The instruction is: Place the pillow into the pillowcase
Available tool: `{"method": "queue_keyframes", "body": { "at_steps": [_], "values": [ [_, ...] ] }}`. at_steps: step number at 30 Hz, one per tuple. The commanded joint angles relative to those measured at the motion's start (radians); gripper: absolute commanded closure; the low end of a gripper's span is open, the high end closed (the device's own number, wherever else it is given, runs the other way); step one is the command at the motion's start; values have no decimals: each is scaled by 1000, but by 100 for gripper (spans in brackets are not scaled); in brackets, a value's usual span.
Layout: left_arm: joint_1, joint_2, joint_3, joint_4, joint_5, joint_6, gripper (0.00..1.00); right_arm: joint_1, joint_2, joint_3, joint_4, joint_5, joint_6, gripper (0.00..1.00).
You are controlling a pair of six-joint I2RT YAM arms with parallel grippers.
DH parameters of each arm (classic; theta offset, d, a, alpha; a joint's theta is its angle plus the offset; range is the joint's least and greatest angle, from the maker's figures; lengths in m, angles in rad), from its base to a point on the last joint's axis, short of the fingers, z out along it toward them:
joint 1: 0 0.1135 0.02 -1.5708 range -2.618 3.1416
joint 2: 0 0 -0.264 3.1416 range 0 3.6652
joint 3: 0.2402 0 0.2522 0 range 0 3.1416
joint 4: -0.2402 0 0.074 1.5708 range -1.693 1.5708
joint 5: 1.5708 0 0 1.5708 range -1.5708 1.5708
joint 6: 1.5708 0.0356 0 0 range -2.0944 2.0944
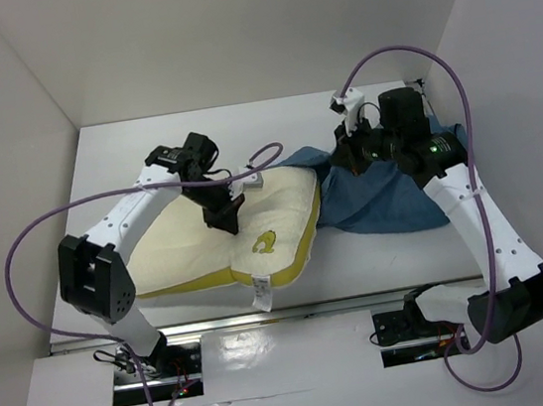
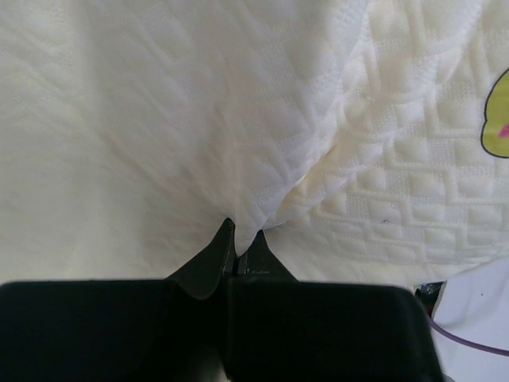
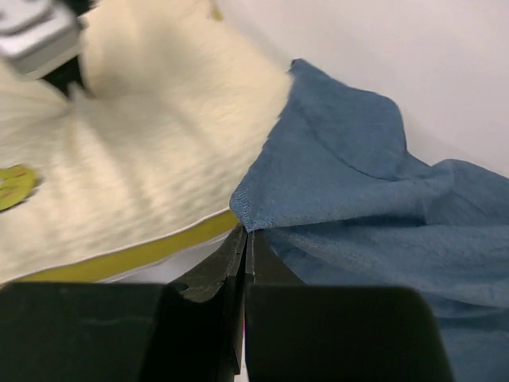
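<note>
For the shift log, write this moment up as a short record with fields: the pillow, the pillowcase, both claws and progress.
pillow: held up by the left claw, sagging, logo up
pillowcase: crumpled to the pillow's right, its edge lapping the pillow's far right corner
left claw: shut on a pinch of the pillow's top fabric
right claw: shut on the pillowcase's hem
progress: pillow almost wholly outside the pillowcase

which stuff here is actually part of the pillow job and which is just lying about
Part of the job: pillow, pinched by the left end effector; pillowcase, its edge pinched by the right end effector.
Just there: purple cables; table.
</note>
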Motion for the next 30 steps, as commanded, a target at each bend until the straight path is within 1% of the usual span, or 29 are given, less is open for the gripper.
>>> {"method": "queue_keyframes", "body": {
  "at_steps": [1, 3, 4, 7, 8, 11, 15, 16, 17, 19, 20, 21, 27, 30],
  "values": [
    [0, 77, 143, 26, 71, -2, 100, -6, -42, -1, -75, -124, -14, 100],
    [-9, 152, 203, 26, 80, -12, 100, 3, -51, -23, -115, -156, -23, 100],
    [-9, 179, 264, 26, 90, -12, 100, 3, -51, -23, -115, -169, -23, 100],
    [-9, 266, 341, 26, 91, -21, 100, 3, -77, -63, -153, -181, -35, 100],
    [1, 284, 383, 26, 91, -21, 100, 13, -77, -81, -153, -170, -45, 100],
    [32, 343, 440, 26, 91, -32, 100, 23, -104, -113, -193, -147, -65, 100],
    [102, 416, 521, 35, 110, -96, 100, 23, -142, -149, -228, -135, -89, 100],
    [131, 456, 568, 8, 120, -107, 100, 32, -152, -162, -228, -126, -98, 100],
    [145, 456, 593, 7, 135, -117, 100, 32, -153, -162, -242, -126, -110, 100],
    [179, 508, 633, -16, 144, -162, 100, 32, -162, -172, -254, -126, -123, 100],
    [179, 521, 654, -16, 155, -176, 100, 41, -162, -172, -265, -126, -133, 100],
    [194, 521, 655, -16, 155, -186, 100, 41, -162, -172, -265, -126, -134, 100],
    [195, 524, 642, 43, 198, -308, 100, 90, -110, -181, -265, -170, -134, 100],
    [170, 524, 642, 73, 224, -369, 100, 118, -71, -170, -232, -193, -124, 100]
  ]
}}
